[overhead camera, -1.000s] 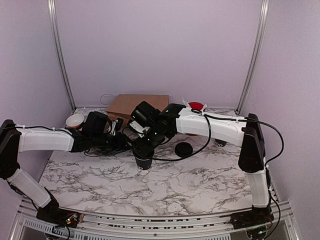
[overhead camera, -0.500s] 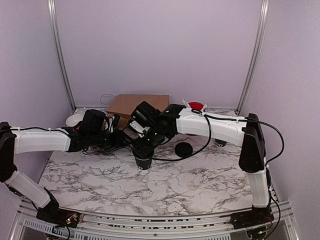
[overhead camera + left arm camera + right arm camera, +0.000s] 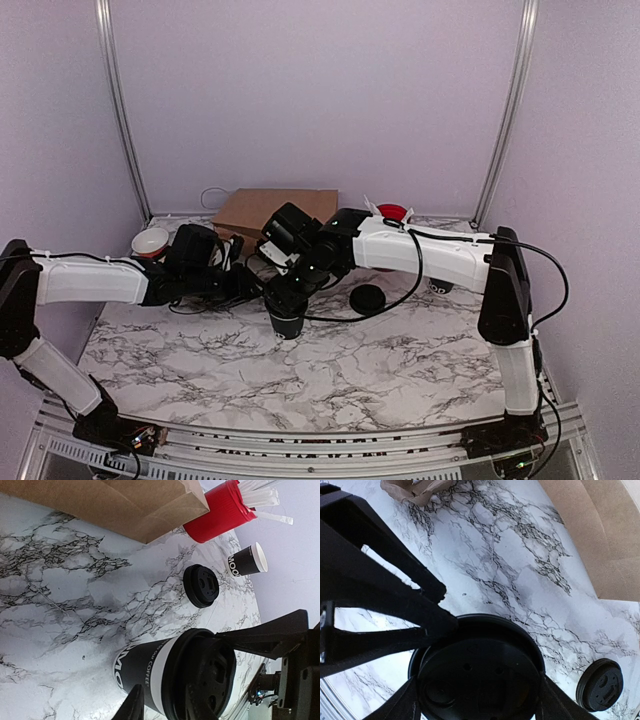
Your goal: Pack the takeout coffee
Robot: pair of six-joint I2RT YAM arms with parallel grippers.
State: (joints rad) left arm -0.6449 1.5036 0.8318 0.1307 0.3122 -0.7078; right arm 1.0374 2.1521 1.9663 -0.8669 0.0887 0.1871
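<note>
Both right pincer point(image 3: 477, 702) fingers point(image 3: 404, 706) flank the takeout coffee point(image 3: 480, 672).

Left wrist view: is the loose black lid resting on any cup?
No, the loose lid lies flat on the marble table, clear of the lidded cup and the open cup.

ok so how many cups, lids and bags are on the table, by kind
black cups: 2
red cup: 1
other cup, far left: 1
lids: 2, one on a cup, one loose
paper bag: 1
total: 7
</note>
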